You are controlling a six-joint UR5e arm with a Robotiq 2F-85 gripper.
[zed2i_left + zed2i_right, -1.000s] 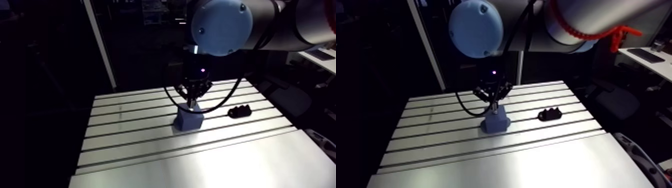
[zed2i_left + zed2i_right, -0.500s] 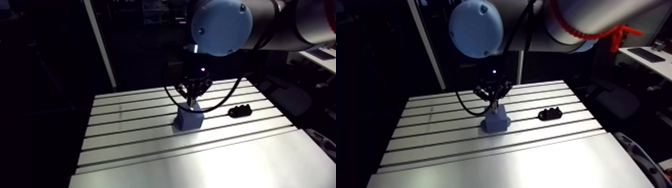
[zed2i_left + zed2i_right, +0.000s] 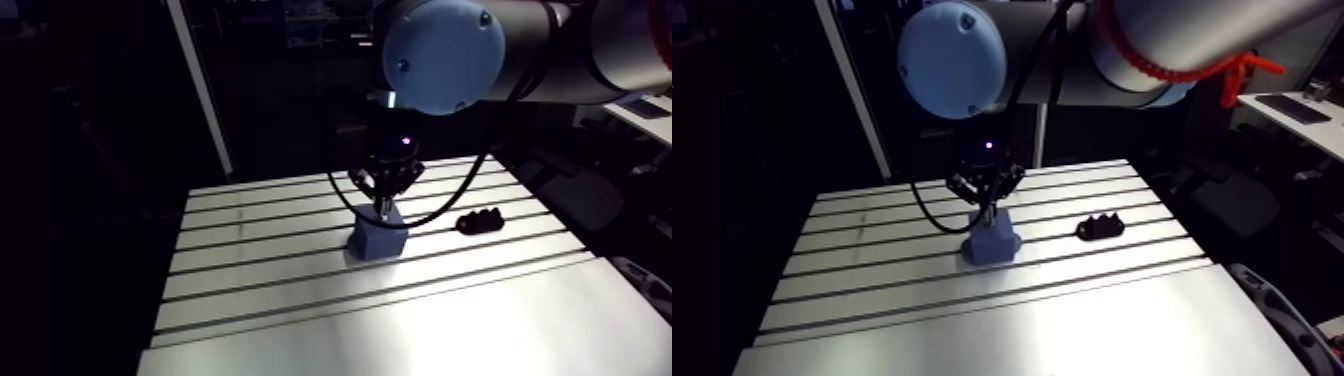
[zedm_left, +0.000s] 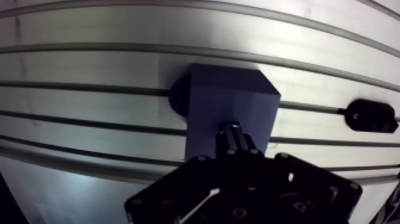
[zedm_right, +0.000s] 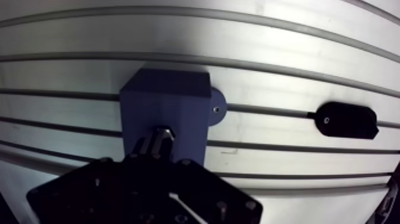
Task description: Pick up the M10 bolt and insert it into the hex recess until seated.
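Note:
A blue block with side mounting tabs stands on the slotted table, near its middle. My gripper hangs straight over the block's top face, its fingers drawn close together around a slim metallic piece, the M10 bolt. In the arm view the bolt shows as a pale stub pointing down from the gripper and reaching the top of the block. The fingers and the bolt hide the hex recess, so I cannot tell how deep the bolt sits.
A black ridged holder lies on the table to the right of the block, seen in the wrist view as a dark oval piece on a slot. Bare slotted aluminium surrounds the block, with a smooth plate toward the front.

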